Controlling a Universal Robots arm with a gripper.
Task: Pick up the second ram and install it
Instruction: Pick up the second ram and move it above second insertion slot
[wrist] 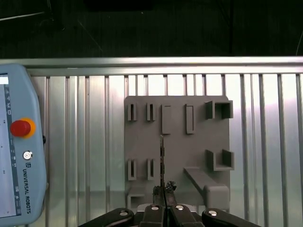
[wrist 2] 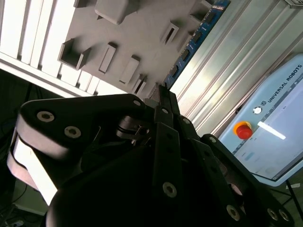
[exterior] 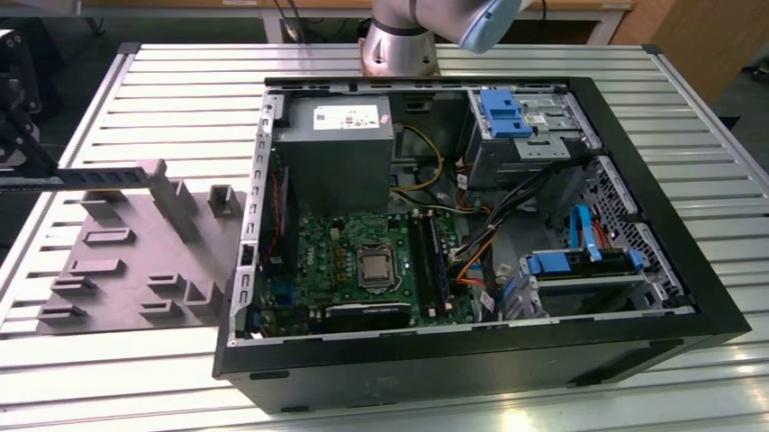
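Observation:
The second ram (exterior: 106, 173) is a thin dark strip held level above the grey fixture plate (exterior: 126, 256), at the exterior view's left. My gripper (exterior: 22, 177) is shut on its end. In the first wrist view the ram (wrist: 162, 158) shows edge-on, reaching out from my shut gripper (wrist: 164, 191) over the fixture plate (wrist: 177, 142). The second wrist view shows its side, the ram (wrist 2: 193, 43) with small blocks along it, running away from my gripper (wrist 2: 161, 92). The green motherboard (exterior: 348, 247) with its long black slots (exterior: 428, 256) lies inside the open computer case (exterior: 673, 180).
The case stands on a slatted aluminium table (exterior: 180, 81), with the arm's base (exterior: 399, 49) behind it. Grey uprights (exterior: 168, 202) rise from the fixture plate. A teach pendant (wrist: 19, 161) lies on the slats beside the plate. Cables and blue drive bays (exterior: 565, 261) crowd the case.

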